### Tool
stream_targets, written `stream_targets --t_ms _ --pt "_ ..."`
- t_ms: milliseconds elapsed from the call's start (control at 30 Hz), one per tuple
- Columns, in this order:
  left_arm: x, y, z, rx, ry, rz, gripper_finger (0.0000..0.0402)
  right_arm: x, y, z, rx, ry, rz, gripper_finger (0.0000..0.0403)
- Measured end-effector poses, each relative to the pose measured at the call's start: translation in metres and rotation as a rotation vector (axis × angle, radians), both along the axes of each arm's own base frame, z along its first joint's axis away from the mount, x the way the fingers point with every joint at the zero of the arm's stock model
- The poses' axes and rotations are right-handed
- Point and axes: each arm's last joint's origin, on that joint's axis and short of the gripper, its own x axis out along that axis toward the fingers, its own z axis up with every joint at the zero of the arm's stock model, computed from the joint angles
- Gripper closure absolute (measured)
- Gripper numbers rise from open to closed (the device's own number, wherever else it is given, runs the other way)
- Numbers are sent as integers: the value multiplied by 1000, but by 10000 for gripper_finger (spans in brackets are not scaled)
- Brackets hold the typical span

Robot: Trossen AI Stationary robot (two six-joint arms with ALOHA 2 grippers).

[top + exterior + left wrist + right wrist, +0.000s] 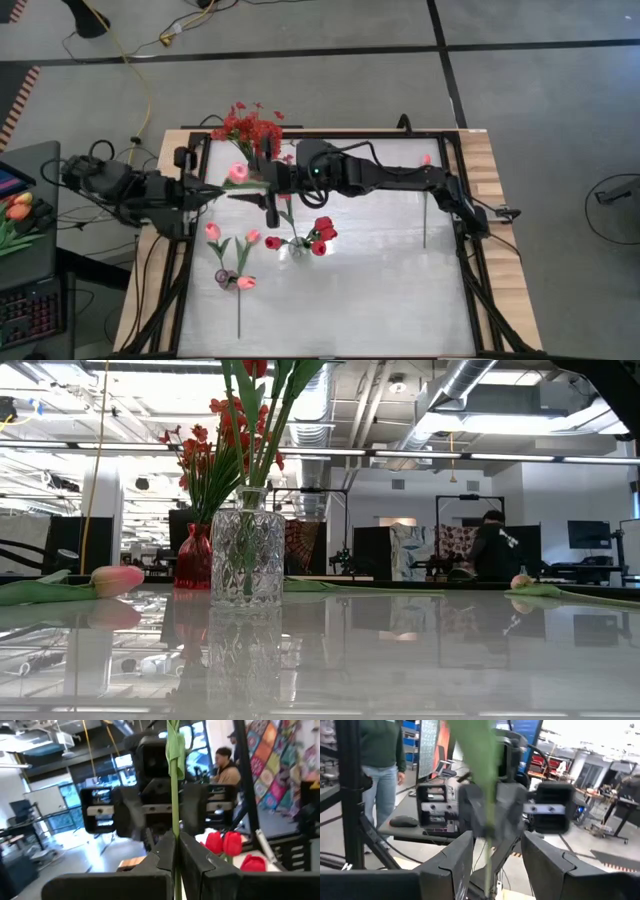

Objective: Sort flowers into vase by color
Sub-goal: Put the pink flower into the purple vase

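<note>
Clear cut-glass vase (247, 546) up front, a pink tulip being passed between the arms behind it.

The left tool (176, 851) is clenched on the thin green stem (174, 780) of a pink tulip bud (238, 172), held above the table (380, 290) near the red vase of blossoms (250, 128). The right tool (492, 857) faces it, fingers spread around the stem. The flower looks light and whippy, so I'd grip low on the stem, never the soft bud.
</note>
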Motion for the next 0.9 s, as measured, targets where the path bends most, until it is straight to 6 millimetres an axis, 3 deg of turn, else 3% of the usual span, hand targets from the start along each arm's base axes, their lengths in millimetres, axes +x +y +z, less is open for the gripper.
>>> stream_targets --t_ms 167,667,900 --pt "6 0 -1 9 16 -16 401 0 8 1 -38 -19 -2 211" --pt "8 4 -3 -6 31 16 401 -1 7 7 -41 -75 -15 212" --pt "8 4 -3 -10 29 14 401 -1 7 6 -41 -72 -15 250"
